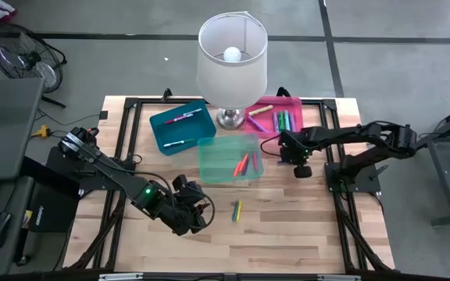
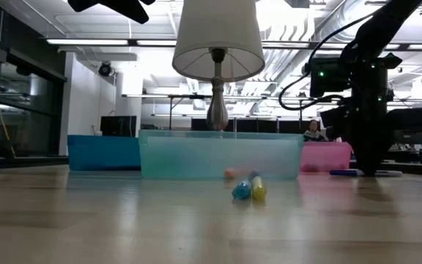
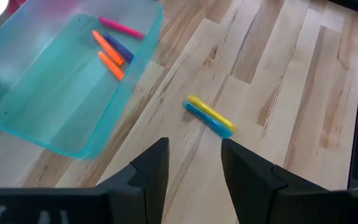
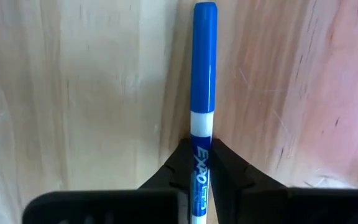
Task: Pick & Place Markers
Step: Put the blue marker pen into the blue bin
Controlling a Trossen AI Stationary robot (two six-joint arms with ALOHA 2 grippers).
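Right gripper: fingers pinched together on a blue dry-erase marker, low on the wooden table, just beside the pink bin. Marker lies flat, cap pointing away from the fingers.

Left gripper: fingers apart, holding nothing, above bare wood. Just beyond it, a yellow marker and a blue marker lie touching, side by side. Farther off, the clear teal bin holds orange, purple and pink markers.
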